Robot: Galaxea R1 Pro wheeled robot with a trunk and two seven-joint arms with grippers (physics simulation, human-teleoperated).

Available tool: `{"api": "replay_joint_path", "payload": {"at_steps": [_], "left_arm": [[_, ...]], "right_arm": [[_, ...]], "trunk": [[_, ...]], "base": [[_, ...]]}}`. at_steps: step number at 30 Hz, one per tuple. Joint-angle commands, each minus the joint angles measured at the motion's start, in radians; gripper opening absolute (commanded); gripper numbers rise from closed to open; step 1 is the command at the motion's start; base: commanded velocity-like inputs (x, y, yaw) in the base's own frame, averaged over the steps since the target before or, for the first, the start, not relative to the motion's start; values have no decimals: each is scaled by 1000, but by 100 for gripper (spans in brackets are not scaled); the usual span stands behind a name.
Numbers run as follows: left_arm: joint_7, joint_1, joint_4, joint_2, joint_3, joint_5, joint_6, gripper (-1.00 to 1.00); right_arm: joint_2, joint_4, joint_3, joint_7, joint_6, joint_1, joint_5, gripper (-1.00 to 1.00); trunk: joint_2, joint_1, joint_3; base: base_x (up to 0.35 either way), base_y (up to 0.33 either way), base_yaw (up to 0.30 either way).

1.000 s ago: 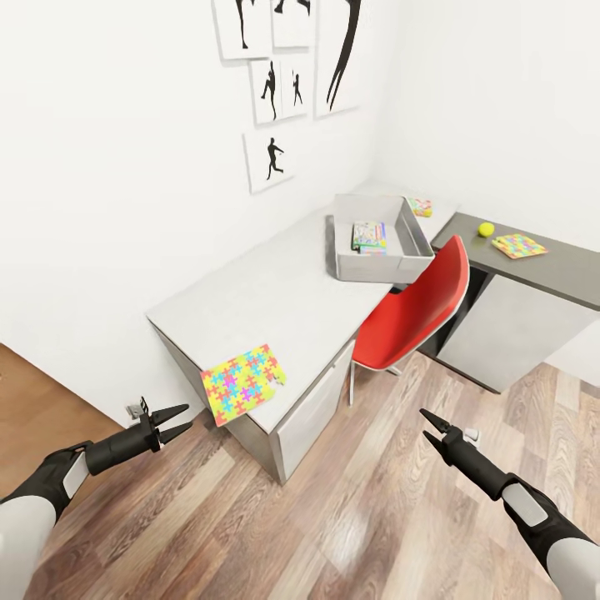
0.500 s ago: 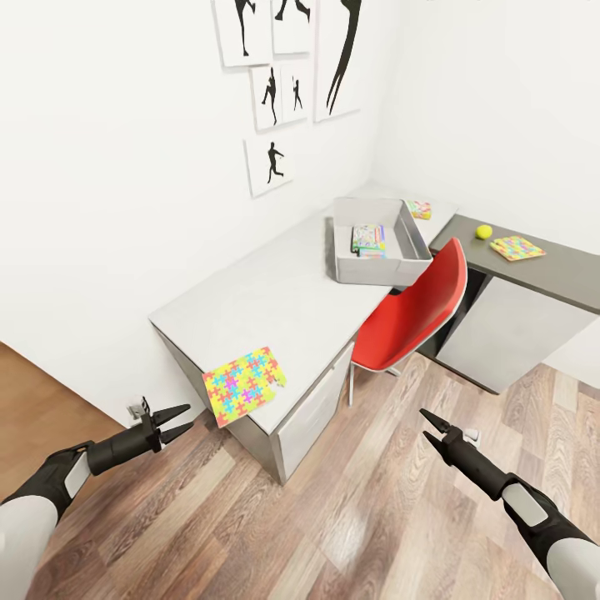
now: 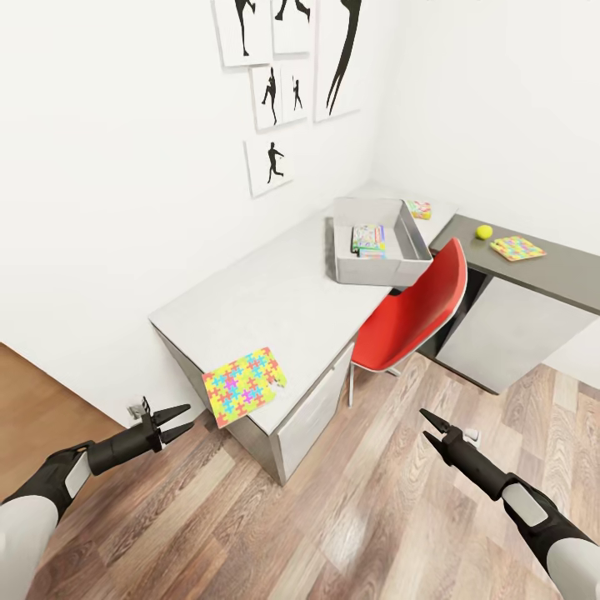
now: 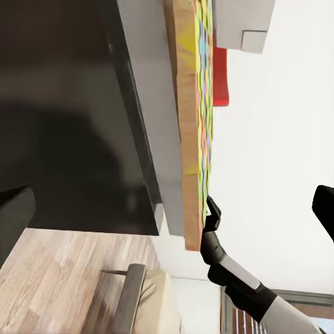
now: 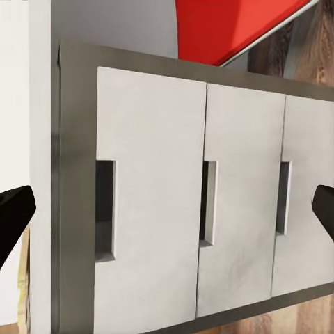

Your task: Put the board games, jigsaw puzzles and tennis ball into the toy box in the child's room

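Observation:
A jigsaw puzzle [image 3: 244,385] lies on the near corner of the pale grey table [image 3: 267,300], its edge overhanging. Farther along stands the grey toy box [image 3: 343,265] with two board games [image 3: 369,238] lying inside. Another board game [image 3: 419,208] lies just behind the box. On the dark lower wing are the tennis ball [image 3: 483,232] and the second jigsaw puzzle [image 3: 517,247]. My left gripper [image 3: 179,421] hangs open over the floor, short of the table's near corner. To the right, my right gripper [image 3: 429,425] is open in front of the drawers [image 5: 202,202]. Both are empty.
A red chair [image 3: 412,312] stands tucked at the table between the toy box and the lower wing. White drawers [image 3: 312,408] face the wood-plank floor [image 3: 358,517], which lies open in front of me. Black silhouette pictures [image 3: 271,162] hang on the white wall.
The whole view shifted slightly a second ago, so the camera moved. Since then both arms and all the toys have held still.

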Motion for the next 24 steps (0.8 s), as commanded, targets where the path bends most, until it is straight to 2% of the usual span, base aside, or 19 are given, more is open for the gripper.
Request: {"api": "replay_joint_path", "payload": {"at_steps": [1,6,15,24], "left_arm": [[-2,-1,0,0,1,0,11,100],[-2,0,0,-1,1,0,10,100],[-3,0,0,-1,1,0,9,100],[-1,0,0,-1,1,1,10,100]], "right_arm": [[0,1,-1,1,8,-1,-6,100],[0,1,-1,1,8,-1,-7,100],[0,1,-1,1,8,-1,-6,100],[0,1,0,1,8,-1,-7,100]], "trunk": [[-1,0,-1],[-1,0,-1],[-1,0,-1],[-1,0,-1]], "base": [[106,-6,0],[120,-48,0],[15,-16,0],[1,-156,0]]}}
